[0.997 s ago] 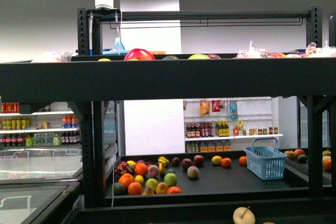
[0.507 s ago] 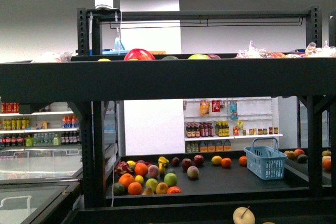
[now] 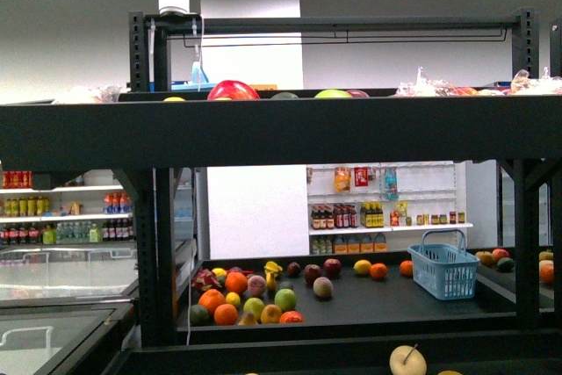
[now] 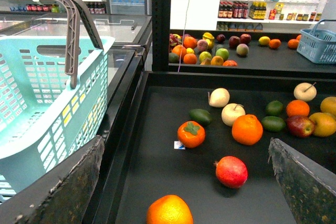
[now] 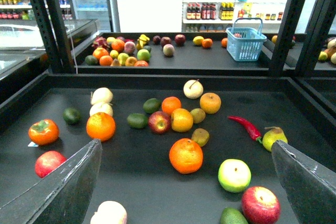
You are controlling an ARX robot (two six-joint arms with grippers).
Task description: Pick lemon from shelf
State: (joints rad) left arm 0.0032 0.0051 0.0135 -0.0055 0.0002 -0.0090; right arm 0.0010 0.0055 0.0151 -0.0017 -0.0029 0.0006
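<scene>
The shelf (image 3: 281,133) is a black rack, and its lower deck (image 5: 236,90) carries scattered fruit. A yellow round fruit (image 5: 181,119) lies among an apple and oranges in the right wrist view; it may be the lemon, but I cannot tell for sure. The same yellow fruit (image 4: 324,124) shows at the edge of the left wrist view. My left gripper (image 4: 184,192) hangs open over the deck (image 4: 157,150), with a red pomegranate-like fruit (image 4: 231,171) and an orange (image 4: 169,211) below its wide-spread fingers. My right gripper (image 5: 186,182) is open above an orange (image 5: 186,156), holding nothing.
A teal basket (image 4: 47,103) hangs beside the rack's side rim, close to the left gripper. A red chilli (image 5: 245,126), a pear (image 5: 274,138), a green apple (image 5: 234,175) and a red apple (image 5: 260,204) lie near the right gripper. A farther rack holds more fruit and a blue basket (image 3: 444,270).
</scene>
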